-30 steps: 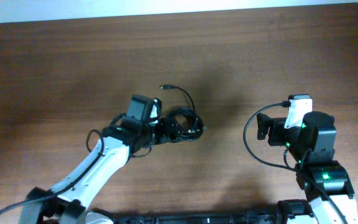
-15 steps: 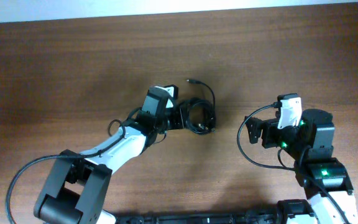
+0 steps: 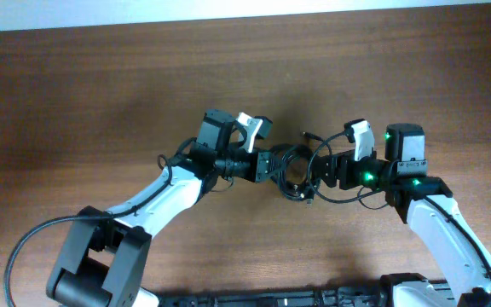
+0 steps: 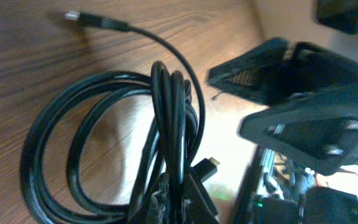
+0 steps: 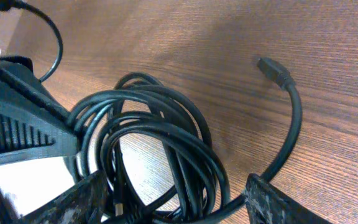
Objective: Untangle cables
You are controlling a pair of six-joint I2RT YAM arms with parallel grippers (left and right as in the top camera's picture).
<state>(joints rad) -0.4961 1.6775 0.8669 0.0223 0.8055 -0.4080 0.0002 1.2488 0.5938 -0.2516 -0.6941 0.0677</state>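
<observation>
The cables point(image 3: 292, 172) are a loose black coil held in the air between my two grippers. My left gripper point(image 3: 271, 165) comes in from the left and is shut on the coil's left side. In the left wrist view its jaws point(image 4: 178, 202) pinch a bunch of strands point(image 4: 169, 124), and a free plug point(image 4: 79, 17) hangs above the wood. My right gripper point(image 3: 314, 169) comes in from the right. In its wrist view it point(image 5: 178, 180) stands open, with its fingers point(image 5: 86, 199) either side of the coil point(image 5: 185, 174). Another plug end point(image 5: 275, 71) hangs loose above the table.
The brown wooden table point(image 3: 101, 94) carries nothing. A pale strip point(image 3: 245, 8) runs along its far edge. The two grippers face each other a few centimetres apart, with each arm's own black wire point(image 3: 352, 198) looping nearby.
My left gripper has shut on the cables and carried them to the right. My right arm has swung left up to the coil, and its jaws have narrowed somewhat.
</observation>
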